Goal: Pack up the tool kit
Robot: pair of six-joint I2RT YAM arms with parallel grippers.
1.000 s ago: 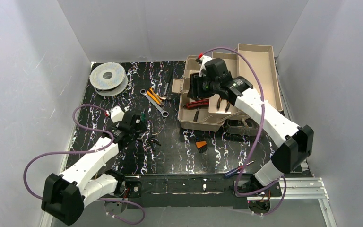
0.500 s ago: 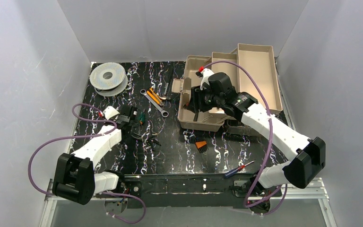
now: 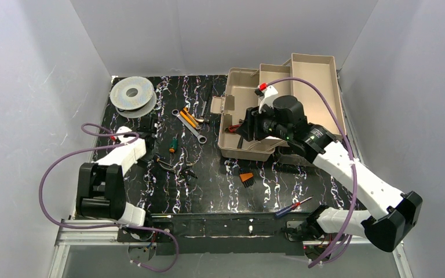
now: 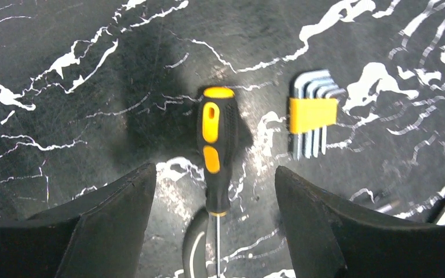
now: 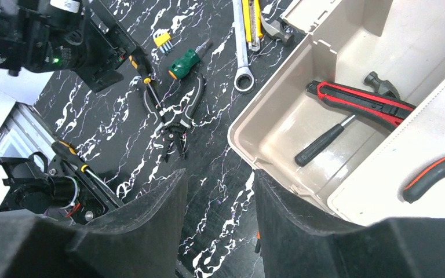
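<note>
The tool kit [image 3: 240, 152] is a big beige box standing open at the back right, its trays [image 3: 316, 87] folded out. Its tub [image 5: 278, 116] holds a red utility knife [image 5: 359, 98] and a hammer [image 5: 324, 142]; orange-handled pliers [image 5: 434, 174] lie on a tray. My right gripper [image 5: 220, 174] hangs open and empty above the box's front left corner, seen from the top view as the right gripper [image 3: 249, 124]. My left gripper [image 4: 214, 171] is open low over a black-and-yellow screwdriver [image 4: 215, 145], its fingers [image 4: 116, 220] either side of the handle without touching. In the top view the left gripper [image 3: 149, 124] sits at mid left.
Hex keys in a yellow holder [image 4: 313, 116] lie behind the screwdriver. A green screwdriver [image 3: 174, 143], pliers [image 3: 177, 167], a wrench [image 3: 190, 125], a small orange tool [image 3: 246, 178] and a blue-handled screwdriver [image 3: 292, 207] lie loose. A grey wire spool [image 3: 132, 94] sits at the back left.
My left arm has swung back and to the left, and its jaws have narrowed a little. My right arm has drawn back from over the box's tub toward its front edge.
</note>
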